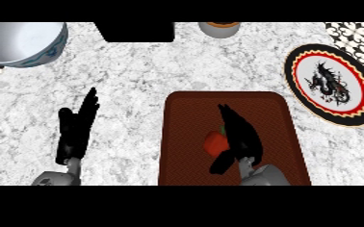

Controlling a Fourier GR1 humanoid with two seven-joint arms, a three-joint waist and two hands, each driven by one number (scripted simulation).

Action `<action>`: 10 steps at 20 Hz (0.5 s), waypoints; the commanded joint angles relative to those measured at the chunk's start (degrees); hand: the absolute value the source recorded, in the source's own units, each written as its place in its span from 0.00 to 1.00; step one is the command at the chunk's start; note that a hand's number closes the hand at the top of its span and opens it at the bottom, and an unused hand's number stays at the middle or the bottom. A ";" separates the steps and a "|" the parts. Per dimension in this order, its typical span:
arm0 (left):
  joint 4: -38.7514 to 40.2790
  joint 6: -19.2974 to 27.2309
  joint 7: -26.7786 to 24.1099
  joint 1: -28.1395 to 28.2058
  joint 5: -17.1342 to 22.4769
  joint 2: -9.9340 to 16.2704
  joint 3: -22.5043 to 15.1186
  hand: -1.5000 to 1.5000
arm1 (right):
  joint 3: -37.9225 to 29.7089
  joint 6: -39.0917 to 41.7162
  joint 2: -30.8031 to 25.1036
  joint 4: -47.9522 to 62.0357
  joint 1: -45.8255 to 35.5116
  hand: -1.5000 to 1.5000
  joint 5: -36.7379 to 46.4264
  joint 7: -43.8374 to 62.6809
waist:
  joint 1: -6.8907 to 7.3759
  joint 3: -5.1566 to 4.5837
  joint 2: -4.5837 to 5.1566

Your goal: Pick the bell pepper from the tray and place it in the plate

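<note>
Left hand [77,127] open, fingers straight, right hand [240,137] extended, thumb spread

A kitchen: a speckled stone tabletop [142,72] carries a bowl [28,43], a patterned plate [328,84] (dragon motif) and a tray [192,125].

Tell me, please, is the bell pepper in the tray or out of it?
In the tray: the bell pepper lies on its brown surface, beside the right hand.

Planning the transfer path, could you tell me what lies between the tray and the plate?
Only bare marble counter separates tray from plate, per the head view.
</note>
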 commanded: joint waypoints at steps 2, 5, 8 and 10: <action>-5.11 -1.66 0.65 4.86 -2.09 -0.85 -0.47 0.50 | -2.33 2.24 -0.79 1.07 0.43 0.00 0.49 -1.93 | 0.05 0.00 -0.03; -0.69 -1.75 0.74 -0.83 -1.63 -1.02 3.03 0.50 | -0.41 1.98 -0.34 2.03 -1.23 1.00 3.13 -3.40 | -0.05 -0.01 0.00; 2.18 -3.05 -3.48 1.24 -1.76 -2.48 2.63 0.50 | -1.59 -1.58 -1.66 3.96 -1.43 1.00 4.81 -8.12 | -0.07 -0.01 0.01; -6.05 -2.90 2.51 3.18 -3.12 -1.86 1.28 0.50 | -2.53 0.70 -0.60 3.62 -4.00 1.00 5.85 -5.33 | 0.06 0.00 -0.04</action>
